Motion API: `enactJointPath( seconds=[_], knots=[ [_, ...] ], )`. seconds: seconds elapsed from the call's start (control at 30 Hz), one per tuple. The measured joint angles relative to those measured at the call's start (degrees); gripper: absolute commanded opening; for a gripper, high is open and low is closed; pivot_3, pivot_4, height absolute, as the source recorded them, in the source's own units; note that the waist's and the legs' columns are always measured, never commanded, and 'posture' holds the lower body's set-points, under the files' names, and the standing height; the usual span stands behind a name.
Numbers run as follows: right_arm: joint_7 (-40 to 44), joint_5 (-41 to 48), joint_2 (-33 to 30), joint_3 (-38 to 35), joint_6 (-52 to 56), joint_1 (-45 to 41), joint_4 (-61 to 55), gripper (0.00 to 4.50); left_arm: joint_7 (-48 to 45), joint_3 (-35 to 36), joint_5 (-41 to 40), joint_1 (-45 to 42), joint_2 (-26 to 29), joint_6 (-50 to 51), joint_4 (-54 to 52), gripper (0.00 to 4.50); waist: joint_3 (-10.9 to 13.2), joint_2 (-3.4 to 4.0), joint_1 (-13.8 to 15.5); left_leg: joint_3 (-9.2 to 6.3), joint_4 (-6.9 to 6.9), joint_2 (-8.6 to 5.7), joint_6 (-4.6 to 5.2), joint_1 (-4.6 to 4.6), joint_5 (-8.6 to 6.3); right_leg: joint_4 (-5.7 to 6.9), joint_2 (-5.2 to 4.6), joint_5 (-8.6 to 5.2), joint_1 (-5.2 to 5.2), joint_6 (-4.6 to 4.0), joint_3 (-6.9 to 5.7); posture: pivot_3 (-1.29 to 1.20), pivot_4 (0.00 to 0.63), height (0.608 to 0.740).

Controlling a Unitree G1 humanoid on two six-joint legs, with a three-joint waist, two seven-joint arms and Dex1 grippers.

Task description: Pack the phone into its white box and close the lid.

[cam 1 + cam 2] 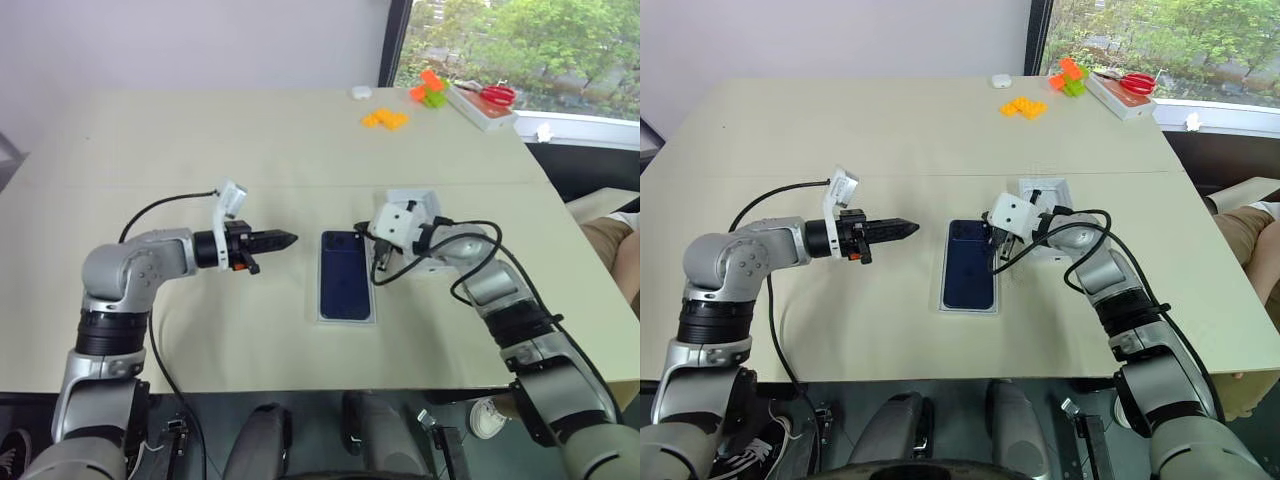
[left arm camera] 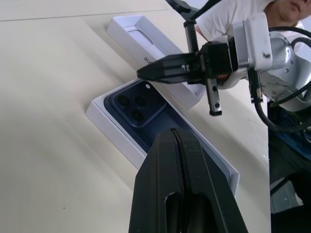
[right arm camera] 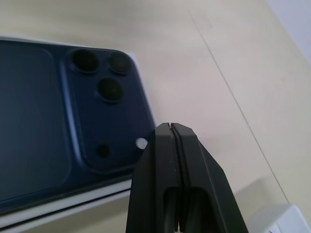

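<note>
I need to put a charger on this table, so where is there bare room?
Bare: the wide table stretch behind the left tool, and the near edge in front of the phone. Crowded: the middle, where phone, right tool and the white box sit close, and the far right corner with orange blocks.

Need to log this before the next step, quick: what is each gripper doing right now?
Left gripper: closed, holding nothing, beside the phone.
Right gripper: closed, holding nothing, over the phone's camera end.
</note>
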Motion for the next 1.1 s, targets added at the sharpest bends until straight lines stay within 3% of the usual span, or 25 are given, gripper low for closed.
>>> enactJointPath(
  seconds=[0.27, 0.8, 1.1],
  knots=[
    [2.3, -2.2, -1.0, 0.5, -4.1, 0.4, 0.0, 0.03, 1.4, -0.1, -0.2, 0.6, 0.2, 0.0, -0.8, 0.01, 0.0, 0.0, 0.0, 0.01, 0.0, 0.01, 0.0, 0.08, 0.0, 0.02, 0.02, 0.0, 0.06, 0.0, 0.0, 0.0, 0.15, 0.74],
    [-0.5, -3.7, 1.7, -0.4, -1.3, -2.8, 5.4, 0.03, 0.8, -0.6, -0.1, 2.7, 0.4, -6.2, -3.2, 0.01, 0.0, 0.0, -0.1, 0.04, -0.01, 0.01, -0.01, 0.14, 0.0, 0.01, 0.02, 0.0, 0.09, -0.02, 0.03, 0.0, 0.15, 0.74],
    [2.6, -6.1, -1.6, 1.3, -8.2, -1.6, 4.6, 0.03, 1.4, -1.0, 0.2, 2.8, 0.5, -6.7, -3.7, 0.01, 0.0, 0.0, -0.1, 0.03, -0.01, 0.02, 0.0, 0.16, 0.0, 0.0, 0.03, 0.0, 0.11, -0.01, 0.02, 0.0, 0.15, 0.74]
  ],
)
